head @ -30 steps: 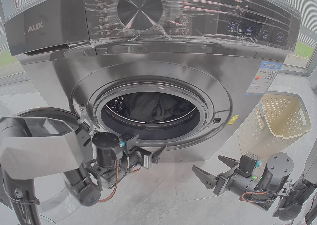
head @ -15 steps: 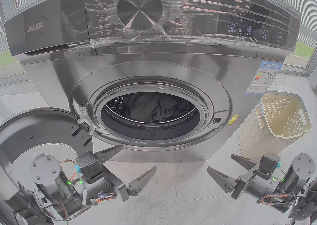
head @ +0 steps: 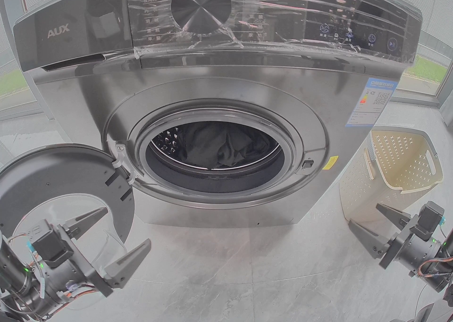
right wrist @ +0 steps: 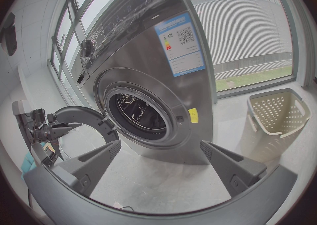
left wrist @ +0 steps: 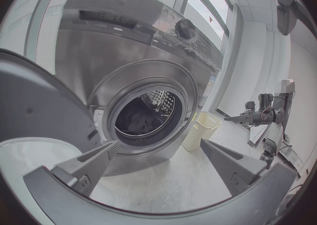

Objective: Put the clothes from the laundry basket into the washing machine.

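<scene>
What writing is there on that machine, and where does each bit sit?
Drawer front: a short brand logo in pale capitals.
Control panel: rows of small print, too blurred to read.
Blue label: too small to read.
Yellow sticker: nothing legible.

Head camera looks down on the washing machine [head: 226, 80] close up; both wrist cameras face it from either side

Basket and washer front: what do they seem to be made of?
Basket: probably plastic, cream and matte; its walls carry moulded rows of small holes. Washer front: looks like grey metal or metal-look paint, with a satin sheen; it reflects light softly.
</scene>
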Available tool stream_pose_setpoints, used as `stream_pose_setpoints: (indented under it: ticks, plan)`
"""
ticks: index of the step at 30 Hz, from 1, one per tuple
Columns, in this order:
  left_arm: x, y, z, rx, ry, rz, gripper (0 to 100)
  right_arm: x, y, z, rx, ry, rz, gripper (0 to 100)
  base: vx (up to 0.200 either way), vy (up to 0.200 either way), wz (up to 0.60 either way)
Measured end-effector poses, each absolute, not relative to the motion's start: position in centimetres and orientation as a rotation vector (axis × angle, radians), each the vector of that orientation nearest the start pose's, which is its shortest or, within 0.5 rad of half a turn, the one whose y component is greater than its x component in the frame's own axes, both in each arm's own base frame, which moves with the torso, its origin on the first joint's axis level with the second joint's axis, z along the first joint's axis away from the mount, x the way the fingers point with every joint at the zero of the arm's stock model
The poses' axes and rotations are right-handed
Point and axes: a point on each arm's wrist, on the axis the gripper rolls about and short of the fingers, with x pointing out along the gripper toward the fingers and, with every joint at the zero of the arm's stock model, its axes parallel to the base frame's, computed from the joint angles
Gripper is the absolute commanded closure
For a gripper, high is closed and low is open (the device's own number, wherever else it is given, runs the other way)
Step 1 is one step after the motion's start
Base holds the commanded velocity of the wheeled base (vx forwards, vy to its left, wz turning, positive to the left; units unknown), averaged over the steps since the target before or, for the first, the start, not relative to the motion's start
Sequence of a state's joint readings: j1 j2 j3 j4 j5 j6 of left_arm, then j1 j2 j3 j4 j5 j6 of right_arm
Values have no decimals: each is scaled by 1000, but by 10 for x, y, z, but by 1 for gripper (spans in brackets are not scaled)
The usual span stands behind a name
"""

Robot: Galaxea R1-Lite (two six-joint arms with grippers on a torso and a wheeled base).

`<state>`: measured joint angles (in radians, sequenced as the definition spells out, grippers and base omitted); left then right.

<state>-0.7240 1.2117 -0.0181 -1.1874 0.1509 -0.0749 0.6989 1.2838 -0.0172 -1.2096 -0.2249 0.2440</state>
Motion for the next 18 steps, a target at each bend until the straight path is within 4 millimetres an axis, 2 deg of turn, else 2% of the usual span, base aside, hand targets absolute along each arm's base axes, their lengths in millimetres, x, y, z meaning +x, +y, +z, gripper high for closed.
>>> stream_pose_setpoints:
  ticks: [4,12,18]
  plan:
    - [84,-64,146,-57,40,-529,0,99,66,139,184,124,407,0,-200,0,0]
    - [45,-24,134,-32,74,-405,0,71,30,140,157,88,255,0,-200,0,0]
    - [21,-7,126,-41,36,-305,0,48,11,136,129,42,130,0,0,0,0]
